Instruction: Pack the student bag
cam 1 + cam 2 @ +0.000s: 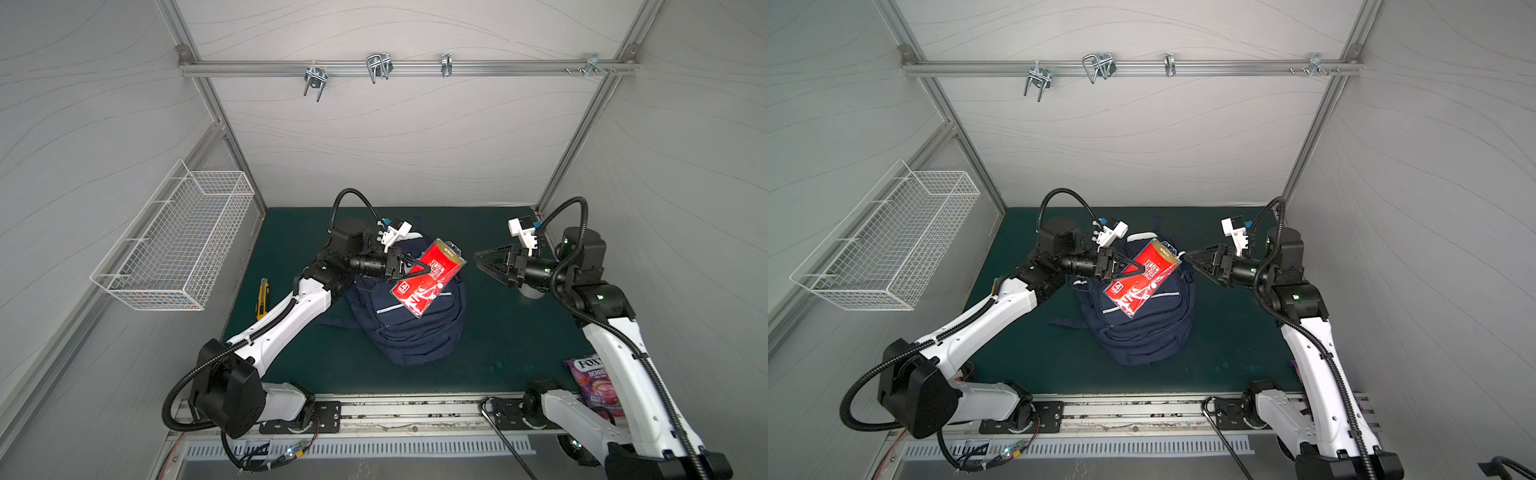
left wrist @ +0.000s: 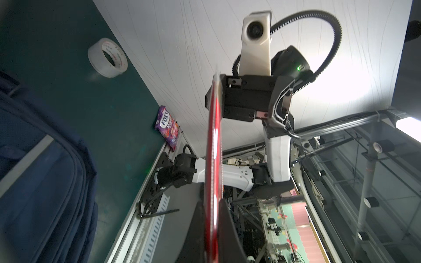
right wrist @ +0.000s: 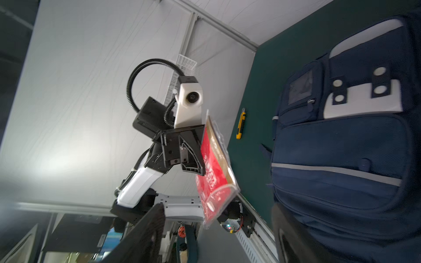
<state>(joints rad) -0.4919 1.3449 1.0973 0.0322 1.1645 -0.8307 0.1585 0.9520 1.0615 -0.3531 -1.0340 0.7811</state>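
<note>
Navy student bag [image 1: 415,336], white stripes and patch, left tool [image 1: 426,270] pinching red packet [image 1: 441,269] above it, right tool [image 1: 480,259] spread

Red pkt [image 1: 428,276] over bag [image 1: 415,336] top blocks access; mat [image 1: 374,378] btwn bag & front rail [image 1: 395,411] bare.

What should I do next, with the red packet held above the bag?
Probably bring the open right gripper to the red packet's right edge to grip it: the left gripper holds the red packet above the bag.
</note>
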